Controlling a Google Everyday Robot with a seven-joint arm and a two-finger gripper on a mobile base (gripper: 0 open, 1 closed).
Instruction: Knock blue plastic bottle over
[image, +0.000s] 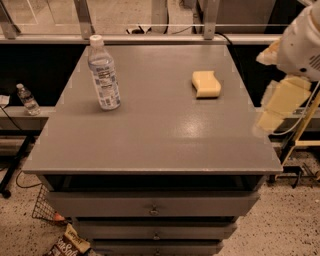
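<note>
The blue plastic bottle (104, 74) stands upright on the far left part of the grey table top (150, 130). It is clear bluish with a white cap and a blue-and-white label. My gripper (276, 107) hangs at the right edge of the view, beside the table's right edge and far to the right of the bottle. It touches nothing. The white arm (300, 42) above it is partly cut off by the frame.
A yellow sponge (206, 83) lies on the table's far right part. A small clear bottle (27, 99) stands on a low ledge left of the table. Drawers (152, 205) sit below the top. A wire basket and a snack bag lie on the floor at lower left.
</note>
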